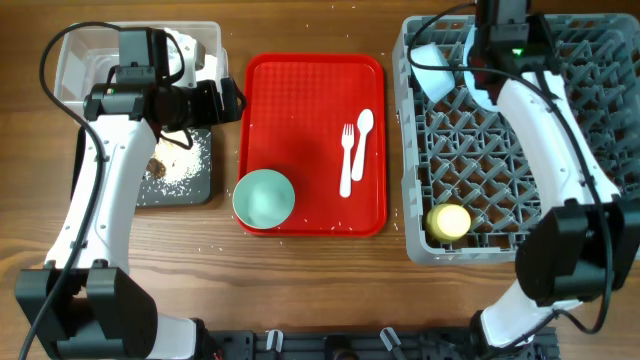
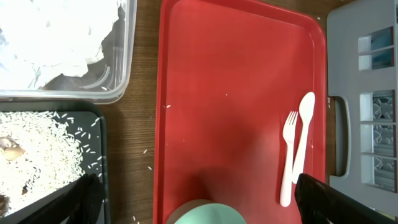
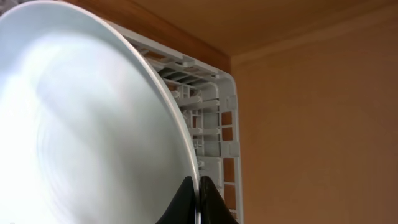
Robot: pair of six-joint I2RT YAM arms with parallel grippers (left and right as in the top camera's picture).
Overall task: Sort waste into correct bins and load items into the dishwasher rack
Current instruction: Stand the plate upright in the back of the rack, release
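Observation:
My right gripper (image 3: pixel 199 198) is shut on the rim of the pale blue plate (image 3: pixel 87 124) and holds it on edge over the far left part of the grey dishwasher rack (image 1: pixel 415 200); the plate shows in the overhead view (image 1: pixel 432 72). A yellow cup (image 1: pixel 449 221) lies in the rack's near left. My left gripper (image 2: pixel 199 190) is open and empty above the red tray's left edge. Just below it sits a blue-green bowl (image 2: pixel 208 214). The white fork (image 2: pixel 288 155) and spoon (image 2: pixel 303 134) lie on the tray. The second bowl and red wrapper are out of view.
The clear tub (image 1: pixel 75 55) at far left holds the white napkin (image 2: pixel 50 37). The black tray (image 1: pixel 190 185) in front of it holds rice and brown scraps (image 2: pixel 37 146). The flat red tray (image 1: pixel 310 110) lies between the bins and the rack. Loose rice grains dot the table.

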